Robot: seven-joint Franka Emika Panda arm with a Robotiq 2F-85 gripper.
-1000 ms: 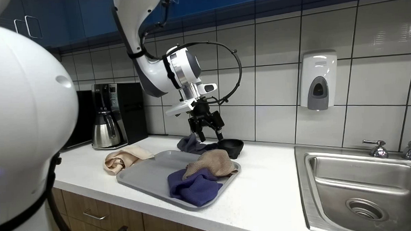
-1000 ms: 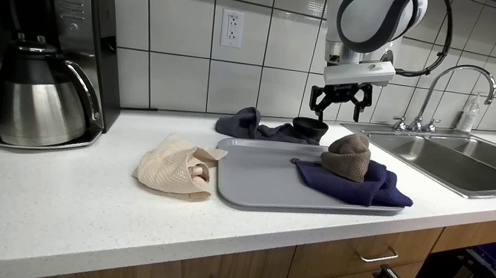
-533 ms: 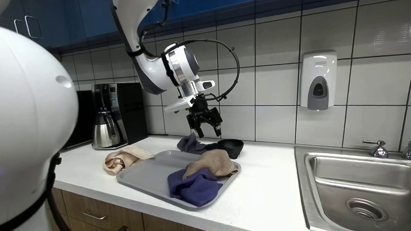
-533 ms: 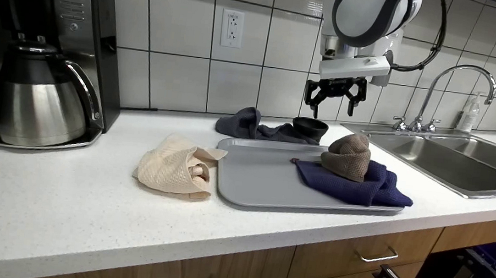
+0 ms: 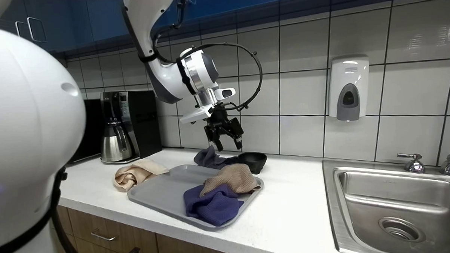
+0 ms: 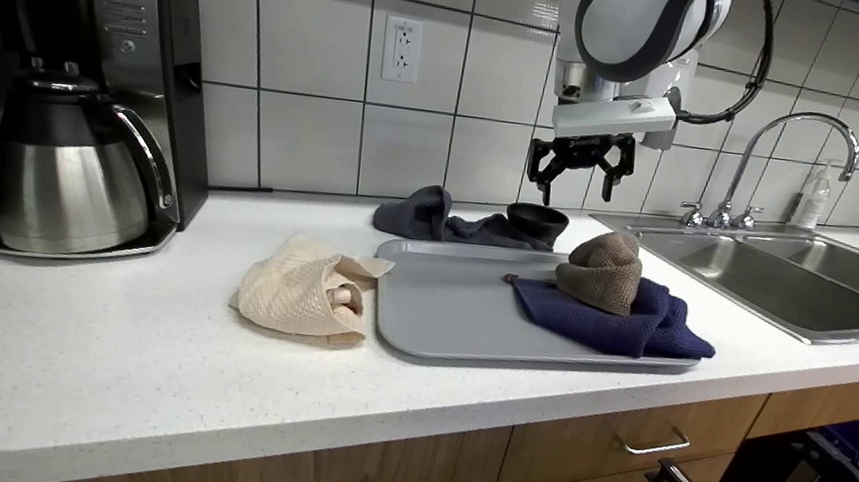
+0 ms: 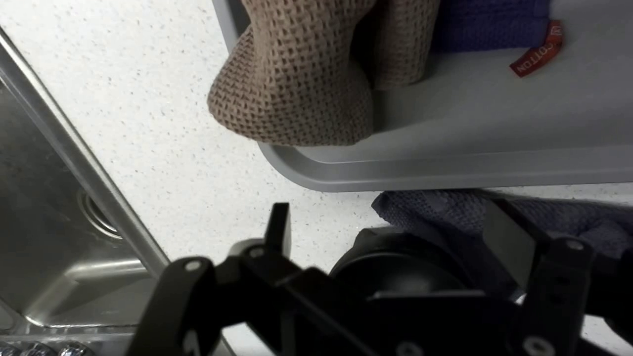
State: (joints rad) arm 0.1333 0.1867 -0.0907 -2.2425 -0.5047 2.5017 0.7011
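Since one second ago, our black two-fingered gripper (image 6: 577, 200) has risen a little and shifted slightly toward the side where the black-and-silver coffee maker (image 6: 143, 75) stands; over the last half second we notice no change. Its jaws stand wide apart in the air, pointing down. Nearest to them is a round black bowl (image 7: 395, 264), which we see from above in the wrist view, between the two jaws (part of it is hidden by the gripper's own body). In both exterior views the bowl stands upright on the white speckled table (image 6: 148, 339), near the pale tiled wall (image 6: 304, 140), below the jaws. Just beside it lies a crumpled slate-blue cloth (image 6: 431, 221), one end raised in a peak; whether cloth and bowl touch, we cannot say.

Nearer the table's front edge we find a flat grey rectangular tray (image 6: 455, 300). It carries a folded purple-blue cloth (image 6: 612, 328) with a small red label (image 7: 541, 54) reading "COTTON", and a bunched brown waffle-weave cloth (image 6: 601, 275) that rests partly on the purple-blue one and, in the wrist view, spills past a corner of the rim. Beside the tray, toward the coffee maker, sits a rumpled cream cloth (image 6: 288, 290). On the opposite side a stainless-steel sink (image 5: 399, 195) is set into the table, and a white-and-grey soap dispenser (image 5: 349, 88) hangs on the wall near it.
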